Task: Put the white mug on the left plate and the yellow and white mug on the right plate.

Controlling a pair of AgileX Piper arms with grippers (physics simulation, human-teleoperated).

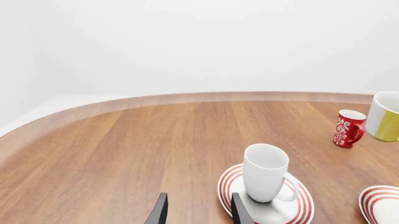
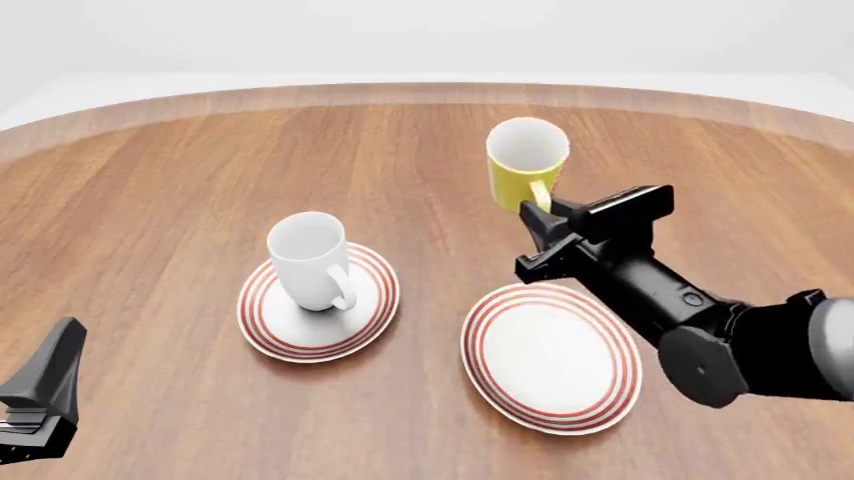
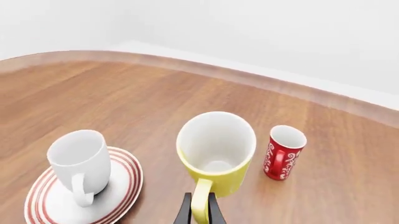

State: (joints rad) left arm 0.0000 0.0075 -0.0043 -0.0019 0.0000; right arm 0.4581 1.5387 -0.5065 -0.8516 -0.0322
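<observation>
The white mug (image 2: 310, 262) stands upright on the left plate (image 2: 380, 300); it also shows in the left wrist view (image 1: 265, 172) and the right wrist view (image 3: 78, 161). My right gripper (image 2: 538, 215) is shut on the handle of the yellow and white mug (image 2: 525, 165), which sits beyond the right plate (image 2: 551, 357) and looks lifted off the table. In the right wrist view the fingers (image 3: 187, 212) pinch the yellow handle below the mug (image 3: 215, 154). My left gripper (image 1: 198, 212) is open and empty, near the front left of the table (image 2: 60, 350).
A slim red-and-white patterned cup (image 3: 283, 151) stands on the table just beyond the yellow mug; it also shows in the left wrist view (image 1: 348, 128) and is hidden in the front view. The wooden table's curved far edge (image 2: 427, 92) runs across the back.
</observation>
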